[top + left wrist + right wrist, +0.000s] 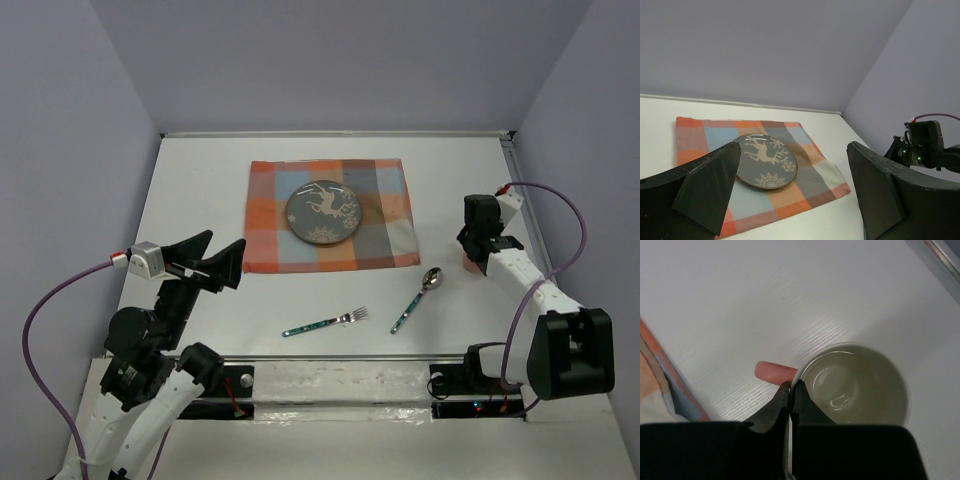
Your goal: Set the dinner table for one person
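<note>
**Right arm pinches the mug rim at the far right of the bench**

From where I stand, the white bench [200, 190] runs wall to wall under everything, with both arms mounted at its near edge. The right end effector [790, 385] is down at the right side of the bench, its two fingers drawn together on the rim of a mug [855, 390]. One finger sits inside the cup and the other outside, right beside the pink handle [771, 371]. The mug stands upright on the bare bench, just off the right edge of the plaid placemat [390, 190].

The left end effector [213, 257] hangs above the left part of the bench, jaws spread wide with nothing between them, facing towards the placemat.

A dark plate [323, 212] with a pale deer and snowflake pattern rests in the middle of the placemat. Nearer the arms, a fork [325, 323] and a spoon [418, 298] lie on the bare bench. They are apart from each other and both clear of the cloth, the spoon to the right with its bowl pointing away from the arms.
</note>
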